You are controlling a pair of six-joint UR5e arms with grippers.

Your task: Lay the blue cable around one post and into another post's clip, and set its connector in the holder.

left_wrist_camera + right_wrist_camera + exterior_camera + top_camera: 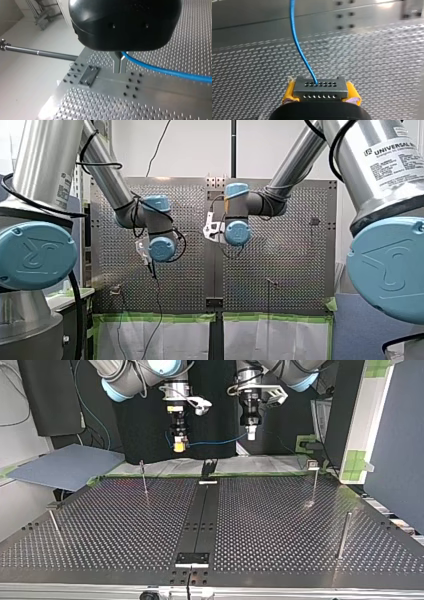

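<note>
The blue cable (170, 72) is light and floppy. My left fingers (116, 63) pinch it; my right fingers (289, 93) squeeze its hard connector (320, 89).

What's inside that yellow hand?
My right hand pinches a grey plug with rows of holes; the blue cable enters one. The plug's rear is hidden in the hand.

Cable (215, 441) from connector (320, 88) in my right tool (178, 448) to my left tool (251, 435), both above table (270, 525)
</note>
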